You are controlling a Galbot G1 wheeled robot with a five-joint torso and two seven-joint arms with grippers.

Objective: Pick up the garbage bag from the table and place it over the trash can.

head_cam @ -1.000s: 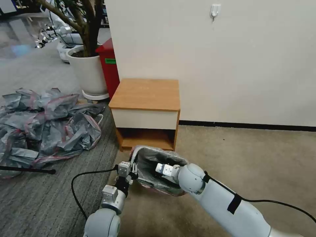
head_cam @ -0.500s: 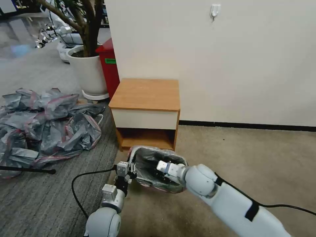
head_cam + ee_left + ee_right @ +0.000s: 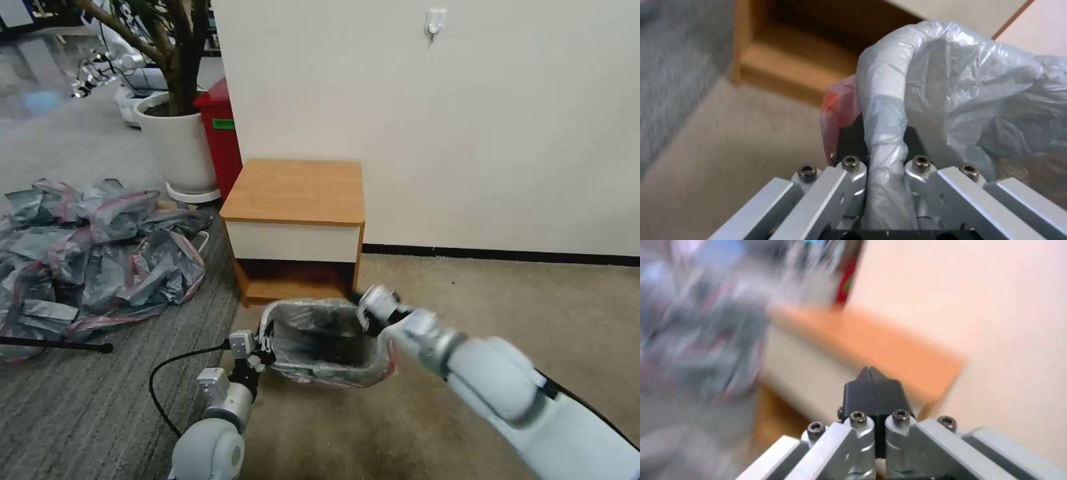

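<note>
From the head camera, the garbage bag (image 3: 327, 340) is draped over the trash can (image 3: 320, 377) on the floor just in front of the bench (image 3: 297, 190); its crinkly grey film lines the can.

The left end effector (image 3: 882, 146) pinches the covered rim, probably to anchor it.

The right end effector (image 3: 871, 376) is clamped on nothing, pointing toward the bench.
</note>
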